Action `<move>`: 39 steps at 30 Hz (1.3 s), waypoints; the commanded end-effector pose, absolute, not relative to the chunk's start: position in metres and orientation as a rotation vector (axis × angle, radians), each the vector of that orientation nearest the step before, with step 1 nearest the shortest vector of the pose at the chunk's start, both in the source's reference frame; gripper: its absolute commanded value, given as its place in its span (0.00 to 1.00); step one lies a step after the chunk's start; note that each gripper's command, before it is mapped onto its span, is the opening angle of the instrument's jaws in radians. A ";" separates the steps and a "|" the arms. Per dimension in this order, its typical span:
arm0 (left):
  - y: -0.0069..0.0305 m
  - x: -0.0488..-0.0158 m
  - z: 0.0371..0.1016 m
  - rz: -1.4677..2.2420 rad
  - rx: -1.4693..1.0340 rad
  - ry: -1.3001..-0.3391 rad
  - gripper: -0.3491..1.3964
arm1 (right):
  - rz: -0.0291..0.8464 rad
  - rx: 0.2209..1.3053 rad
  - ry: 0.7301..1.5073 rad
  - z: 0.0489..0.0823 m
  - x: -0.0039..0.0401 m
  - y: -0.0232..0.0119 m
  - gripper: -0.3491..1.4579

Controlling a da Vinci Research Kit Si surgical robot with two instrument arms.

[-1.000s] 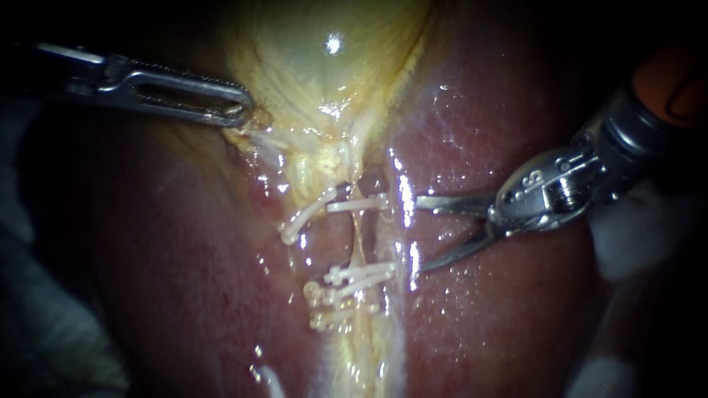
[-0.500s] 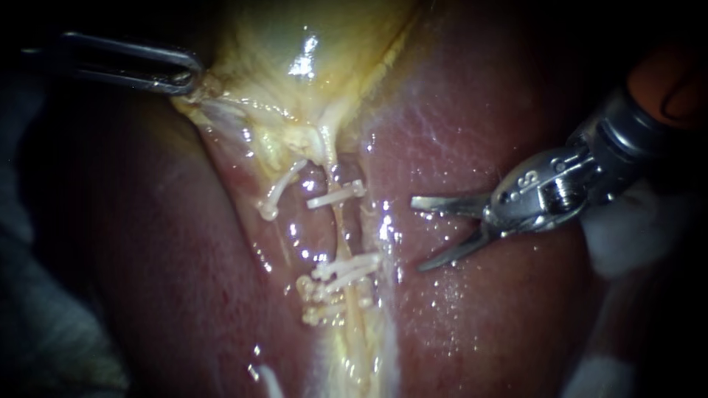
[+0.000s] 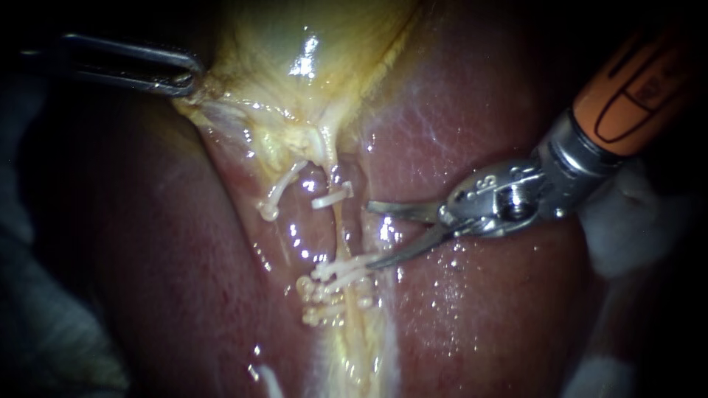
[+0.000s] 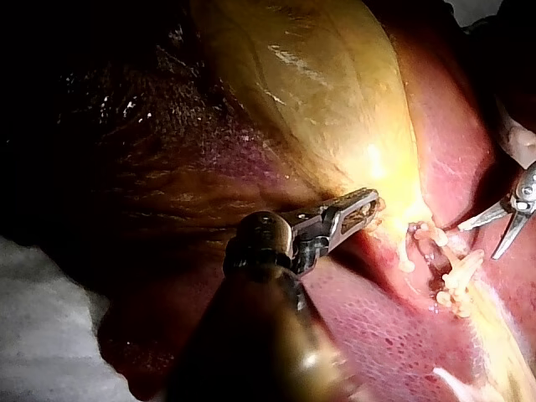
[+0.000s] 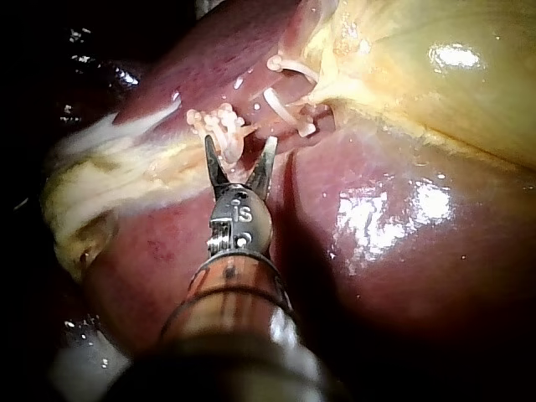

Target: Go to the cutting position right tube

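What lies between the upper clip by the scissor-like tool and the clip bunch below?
A bare stretch of thin pale tube, clearest in the endoscope view.

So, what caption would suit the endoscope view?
Right instrument beside the clipped tube; left instrument gripping the gallbladder.

1. The right instrument (image 3: 367, 236) carries the only lettering in view: a short stamped mark on the metal joint (image 3: 490, 197) just behind its spread jaws. It shows in the endoscope view and, facing the camera, in the right wrist view.
2. Behind that joint on the same shaft, the orange sleeve (image 3: 638, 88) bears dark printed outlines: a rounded frame with a smaller shape inside. Any small print within is too blurred to make out.
3. In the right wrist view the sleeve shows dark lines only, with no legible words.
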State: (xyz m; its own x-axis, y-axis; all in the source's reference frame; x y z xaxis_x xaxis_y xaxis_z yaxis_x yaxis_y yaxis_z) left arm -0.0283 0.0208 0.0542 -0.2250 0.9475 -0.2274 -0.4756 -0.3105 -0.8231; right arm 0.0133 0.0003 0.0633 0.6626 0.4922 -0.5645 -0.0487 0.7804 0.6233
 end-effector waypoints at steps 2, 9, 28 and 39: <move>0.0208 -0.0283 0.0542 1.737 -0.910 -0.760 0.00 | 0.340 0.631 0.789 0.0642 0.0137 0.0002 0.98; 0.0208 -0.0283 0.0542 1.737 -0.910 -0.760 0.00 | 0.381 0.690 0.773 0.0675 0.0148 -0.0003 0.98; 0.0207 -0.0283 0.0541 1.737 -0.910 -0.760 0.00 | 0.338 0.808 0.920 0.0692 0.0203 -0.0013 0.97; 0.0207 -0.0284 0.0540 1.736 -0.910 -0.759 0.00 | 0.339 0.820 0.989 0.0697 0.0226 -0.0021 0.96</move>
State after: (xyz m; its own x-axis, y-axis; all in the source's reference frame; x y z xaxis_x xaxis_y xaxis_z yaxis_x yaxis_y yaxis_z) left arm -0.0284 0.0207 0.0540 -0.2243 0.9476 -0.2274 -0.4764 -0.3102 -0.8227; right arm 0.0226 -0.0022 0.0696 0.5226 0.5993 -0.6064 0.1060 0.6600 0.7437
